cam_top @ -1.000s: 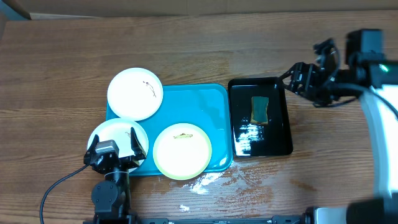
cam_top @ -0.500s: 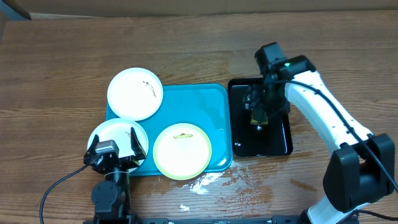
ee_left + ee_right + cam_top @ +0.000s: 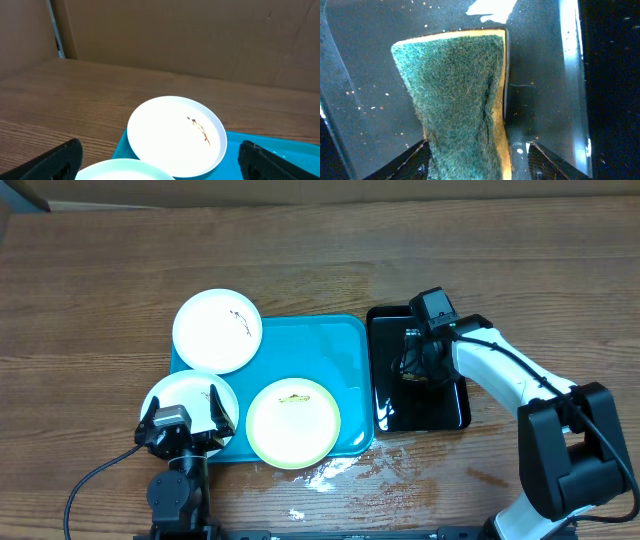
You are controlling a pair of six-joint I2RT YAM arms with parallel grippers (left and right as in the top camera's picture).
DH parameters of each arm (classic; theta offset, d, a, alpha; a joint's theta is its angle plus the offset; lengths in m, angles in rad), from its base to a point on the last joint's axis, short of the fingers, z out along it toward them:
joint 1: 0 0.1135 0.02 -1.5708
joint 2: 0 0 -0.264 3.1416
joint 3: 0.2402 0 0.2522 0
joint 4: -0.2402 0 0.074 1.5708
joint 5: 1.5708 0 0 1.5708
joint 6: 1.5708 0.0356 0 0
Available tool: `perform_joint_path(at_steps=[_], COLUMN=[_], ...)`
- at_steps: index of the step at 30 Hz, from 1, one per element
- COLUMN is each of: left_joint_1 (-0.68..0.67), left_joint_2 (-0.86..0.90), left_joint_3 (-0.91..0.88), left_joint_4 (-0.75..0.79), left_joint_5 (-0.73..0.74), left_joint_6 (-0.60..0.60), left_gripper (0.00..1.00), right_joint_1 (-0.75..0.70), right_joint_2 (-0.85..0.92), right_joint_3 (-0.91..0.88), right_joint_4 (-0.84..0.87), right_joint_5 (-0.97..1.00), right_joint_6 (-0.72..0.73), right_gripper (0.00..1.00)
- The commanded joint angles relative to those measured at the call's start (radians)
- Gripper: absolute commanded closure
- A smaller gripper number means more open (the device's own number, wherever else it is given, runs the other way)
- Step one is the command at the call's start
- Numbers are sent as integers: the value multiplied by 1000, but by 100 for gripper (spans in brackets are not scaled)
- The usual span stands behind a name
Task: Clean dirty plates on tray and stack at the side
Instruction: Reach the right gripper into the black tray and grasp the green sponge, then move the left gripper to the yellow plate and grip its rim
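1. The left gripper (image 3: 186,420) sits at the near edge of the brown wooden table (image 3: 100,260). Its two black fingers (image 3: 57,160) are spread wide with nothing between them.
2. Under it lies a round shallow white plate (image 3: 190,392) with a small dark smear near its right side. It rests on the near left corner of the large turquoise plastic tray (image 3: 325,350) and overhangs the rim.
3. Just beside it on the right, a pale yellow-green round plate (image 3: 293,422) fills the tray's near right part. A short brownish streak marks its far half.
4. A wet glistening patch (image 3: 330,473) lies on the wood just off the tray's near right corner.
5. A smaller glossy black rectangular tray (image 3: 450,415) stands just right of the turquoise one, long sides parallel. In it lies a sponge with a green scouring face and yellow foam (image 3: 460,100).
6. The right gripper (image 3: 413,362) is low over that sponge. In the wrist view its fingers (image 3: 415,162) straddle the sponge's near end, jaws apart and not clamped. One finger is at the sponge's edge and the other stands off it.
7. A second round white plate (image 3: 217,330) lies on the tray's far left corner, overhanging the rim, just beyond the first. A thin dark-brown smear runs right of its centre.
8. A brown cardboard wall (image 3: 200,35) stands behind the table.
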Motion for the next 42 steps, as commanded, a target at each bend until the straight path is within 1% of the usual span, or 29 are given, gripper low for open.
perform_joint_path(at_steps=[1, 3, 9, 10, 12, 13, 14, 15, 16, 17, 18, 19, 20, 21, 22, 23, 24, 25, 27, 29, 32, 34, 35, 38, 39, 42], left_joint_1=[-9, -9, -9, -9, -9, -9, -9, -9, -9, -9, -9, -9, -9, -9, -9, -9, -9, -9, -9, -9, -9, -9, -9, -9, -9, -9], left_joint_2=[-7, -7, -7, -7, -7, -7, -7, -7, -7, -7, -7, -7, -7, -7, -7, -7, -7, -7, -7, -7, -7, -7, -7, -7, -7, -7], left_joint_3=[-4, -4, -4, -4, -4, -4, -4, -4, -4, -4, -4, -4, -4, -4, -4, -4, -4, -4, -4, -4, -4, -4, -4, -4, -4, -4], left_joint_4=[3, 3, 3, 3, 3, 3, 3, 3, 3, 3, 3, 3, 3, 3, 3, 3, 3, 3, 3, 3, 3, 3, 3, 3, 3, 3], left_joint_5=[-10, -10, -10, -10, -10, -10, -10, -10, -10, -10, -10, -10, -10, -10, -10, -10, -10, -10, -10, -10, -10, -10, -10, -10, -10, -10], left_joint_6=[-14, -14, -14, -14, -14, -14, -14, -14, -14, -14, -14, -14, -14, -14, -14, -14, -14, -14, -14, -14, -14, -14, -14, -14, -14, -14], left_gripper=[0, 0, 0, 0, 0, 0, 0, 0, 0, 0, 0, 0, 0, 0, 0, 0, 0, 0, 0, 0, 0, 0, 0, 0, 0, 0], right_joint_1=[-2, -2, -2, -2, -1, 0, 0, 1, 1, 0, 0, 0, 0, -3, -5, -5, -5, -5, -5, -5, -5, -3, -3, -3, -3, -3], right_joint_2=[-3, -3, -3, -3, -3, -3, -2, -2, -2, -2, -3, -3, -4, -5, -5, -5, -5, -5, -5, -1, 6, 6, 6, 6, 6, 7], right_joint_3=[-35, -47, -38, -38, -43, -50, -60, -69, -78, -85, -85, -80, -67, -31, 11, 71, 91, 100, 104, 84, 18, -5, -13, -20, -22, -27], right_joint_4=[14, 18, 56, 55, 47, 49, 55, 61, 67, 67, 67, 67, 56, 25, -11, -47, -51, -49, -18, 30, 134, 169, 185, 195, 195, 205], right_joint_5=[-45, -87, -84, -84, -84, -84, -84, -84, -84, -84, -84, -84, -83, -84, -83, -84, -83, -84, -71, -27, -23, -23, -23, -23, -23, -23], right_joint_6=[-18, -68, -127, -127, -122, -122, -122, -122, -122, -122, -122, -123, -123, -123, -124, -145, -154, -165, -175, -175, -175, -175, -175, -175, -175, -174], right_gripper=[36, 33, 28, 30, 37, 37, 41, 47, 57, 79, 87, 87, 85, 68, 47, 29, 21, 18, 14, 14, 14, 16, 18, 33, 34, 27])
